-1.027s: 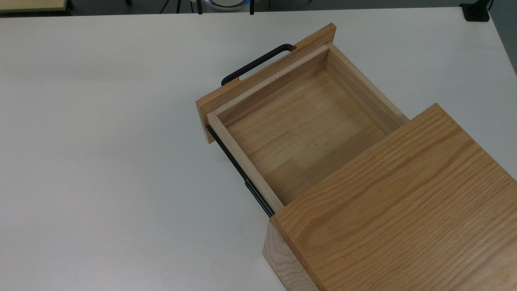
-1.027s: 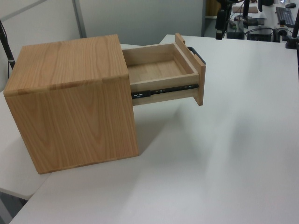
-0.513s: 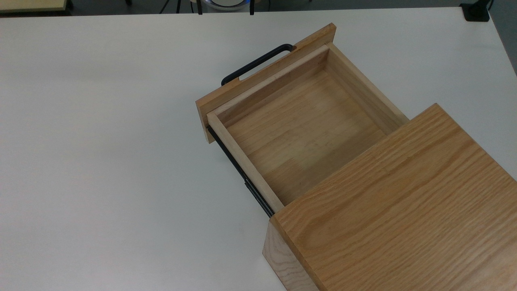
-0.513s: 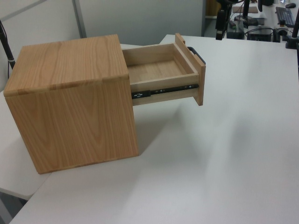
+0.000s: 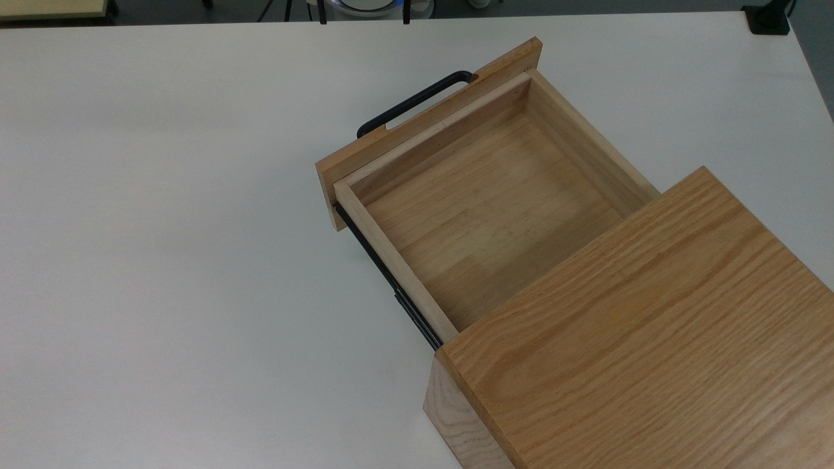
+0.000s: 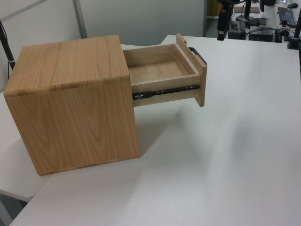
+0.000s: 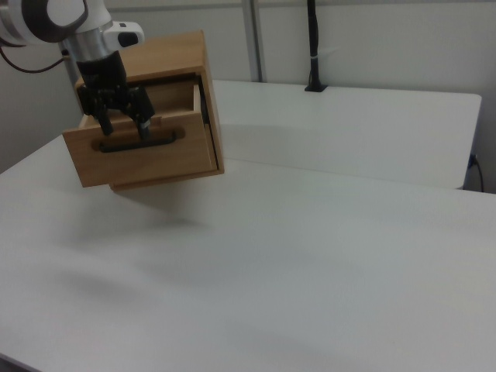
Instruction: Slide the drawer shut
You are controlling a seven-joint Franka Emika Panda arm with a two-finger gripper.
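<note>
The light wooden drawer (image 5: pixel 488 208) stands pulled far out of the oak-grain cabinet (image 5: pixel 651 326), and its tray holds nothing. A thin black bar handle (image 5: pixel 414 104) sits on the flat front panel (image 5: pixel 427 130), and a black side rail (image 5: pixel 391 280) is exposed. The left view has the drawer (image 6: pixel 162 70) sticking out toward the left view's right. In the right view my gripper (image 7: pixel 124 128) hangs open in front of the drawer front (image 7: pixel 170 159), just above the handle (image 7: pixel 143 143), with nothing between its fingers. Whether it touches the panel I cannot tell.
The cabinet rests on a wide white table (image 5: pixel 163 260) with bare surface on the handle side. A black post (image 7: pixel 312 46) stands at the table's far edge in the right view. Dark stands and equipment (image 6: pixel 244 19) lie beyond the table in the left view.
</note>
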